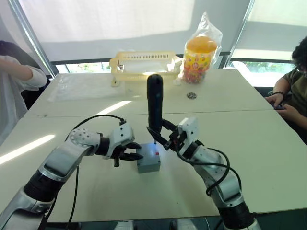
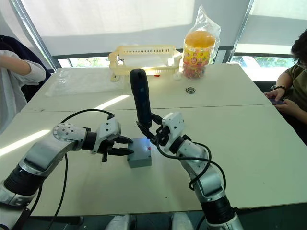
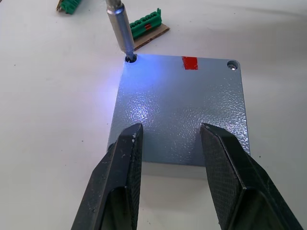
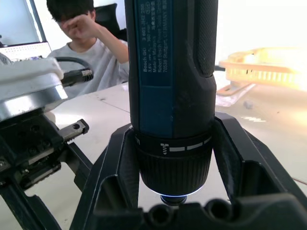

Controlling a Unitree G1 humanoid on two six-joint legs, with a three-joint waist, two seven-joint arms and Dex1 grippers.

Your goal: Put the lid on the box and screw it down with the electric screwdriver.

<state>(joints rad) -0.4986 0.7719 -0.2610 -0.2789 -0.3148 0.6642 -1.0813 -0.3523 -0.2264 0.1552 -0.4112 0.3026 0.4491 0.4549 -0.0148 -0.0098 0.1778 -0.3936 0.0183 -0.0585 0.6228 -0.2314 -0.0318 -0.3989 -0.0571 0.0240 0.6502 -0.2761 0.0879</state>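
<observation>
Grey textured plastic, the flat square lid (image 3: 177,108) sits flush on the small grey box (image 1: 148,160) near the middle of the pale bench (image 1: 249,120). The right tool (image 1: 160,135) pinches the black cylindrical electric screwdriver (image 1: 155,103) upright. The left wrist view shows more closely its metal bit in the lid's corner screw hole under blue light, and a red mark. The left tool (image 1: 135,150), fingers (image 3: 122,167) spread, hovers at the box's 9 o'clock.
</observation>
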